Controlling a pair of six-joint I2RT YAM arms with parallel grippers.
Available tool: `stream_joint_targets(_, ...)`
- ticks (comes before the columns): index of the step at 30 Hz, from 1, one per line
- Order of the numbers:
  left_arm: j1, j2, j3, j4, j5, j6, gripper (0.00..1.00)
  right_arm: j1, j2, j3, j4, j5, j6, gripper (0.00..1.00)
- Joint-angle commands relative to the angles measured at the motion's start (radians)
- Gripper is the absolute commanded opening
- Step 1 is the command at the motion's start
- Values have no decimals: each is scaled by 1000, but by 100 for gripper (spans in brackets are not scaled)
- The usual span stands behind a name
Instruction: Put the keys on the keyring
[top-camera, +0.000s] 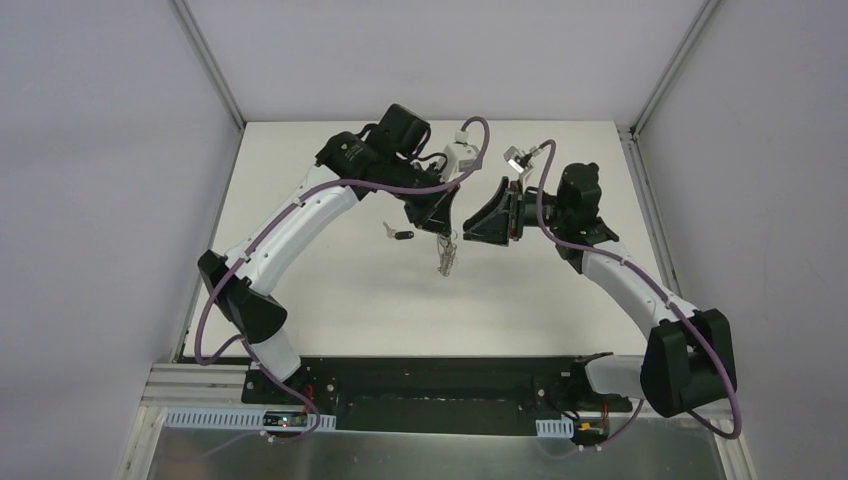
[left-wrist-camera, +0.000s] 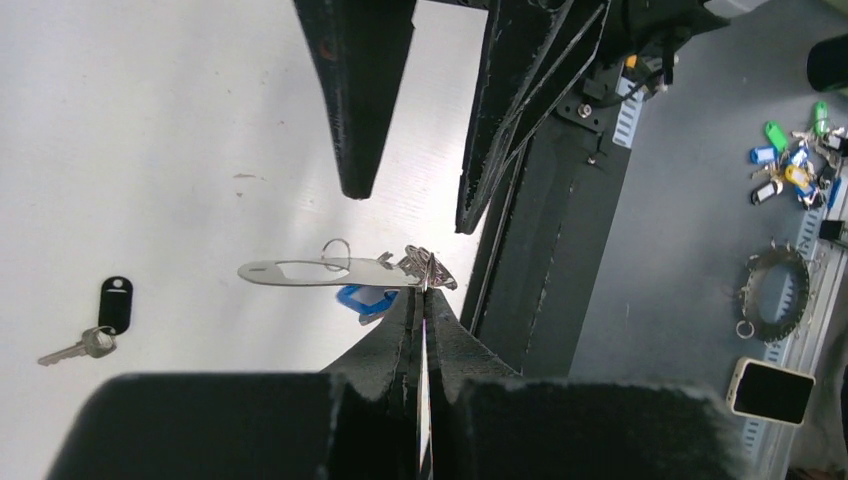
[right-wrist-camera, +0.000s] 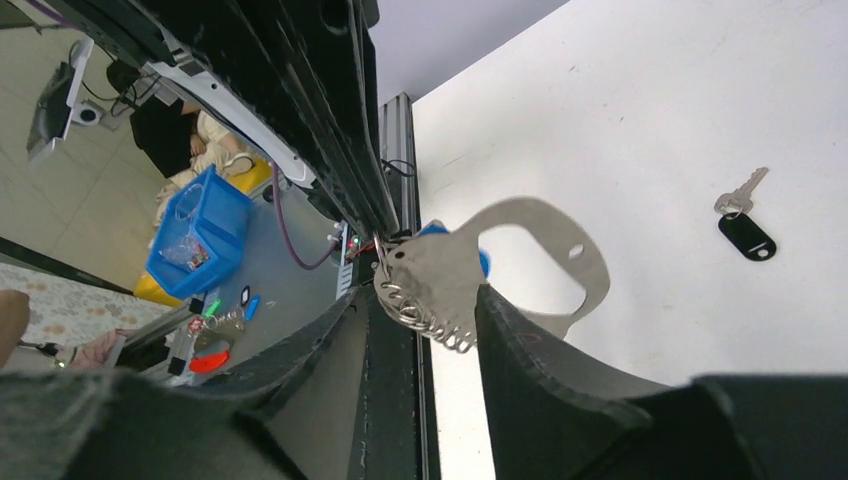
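My left gripper (top-camera: 443, 228) is shut on the rim of the keyring (left-wrist-camera: 310, 272), a pale flat oval loop hanging above the table. Its small metal clips (right-wrist-camera: 425, 315) dangle along the gripped side. A blue tag (left-wrist-camera: 362, 298) hangs just under the loop; how it is attached I cannot tell. My right gripper (right-wrist-camera: 420, 298) stands open right beside the loop, its fingers (left-wrist-camera: 355, 100) apart on either side of the clips. The black-headed key (left-wrist-camera: 115, 303) lies flat on the white table (top-camera: 330, 300), left of both grippers, also visible in the top view (top-camera: 397, 234).
Off the table's edge, on the grey floor, lie a heap of coloured tagged keys (left-wrist-camera: 790, 165), another ring of clips (left-wrist-camera: 775, 295) and a phone-like device (left-wrist-camera: 770, 390). A blue bin (right-wrist-camera: 190, 235) stands beyond. Aluminium frame posts (top-camera: 210, 60) flank the table's back corners.
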Motion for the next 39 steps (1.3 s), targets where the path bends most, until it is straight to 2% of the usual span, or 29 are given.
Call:
stream_joint_targets(1, -21, 11, 54, -90, -18, 43, 0, 27, -49, 76, -132, -17, -168, 49)
stream_joint_targets(5, -28, 19, 57, -86, 23, 26, 0, 54, -57, 93, -206, -24, -241, 50)
stream_joint_targets(10, -29, 31, 57, -76, 57, 12, 0, 83, -51, 85, -213, -17, -254, 41)
stream_joint_targets(15, -29, 40, 56, -69, 77, 4, 0, 103, -32, 90, -213, -8, -249, 37)
stream_joint_targets(19, -29, 43, 52, -64, 84, 0, 0, 111, -20, 92, -199, -14, -233, 27)
stream_joint_targets(23, -28, 41, 43, -54, 94, -2, 0, 113, -16, 86, -163, -11, -195, 0)
stream_joint_targets(26, -11, 34, 37, -36, 126, -13, 0, 109, -19, 75, -136, 3, -165, 0)
stream_joint_targets(29, 34, 9, 2, 42, 198, -79, 1, 94, -17, 60, -42, 20, -75, 0)
stream_joint_targets(34, 100, -79, -164, 328, 319, -245, 21, 51, 13, 44, 216, 47, 183, 0)
stream_joint_targets(37, 115, -138, -268, 484, 331, -309, 26, 33, 33, 27, 375, 59, 326, 0)
stream_joint_targets(39, 120, -158, -316, 561, 335, -350, 28, 27, 42, 22, 423, 67, 376, 0)
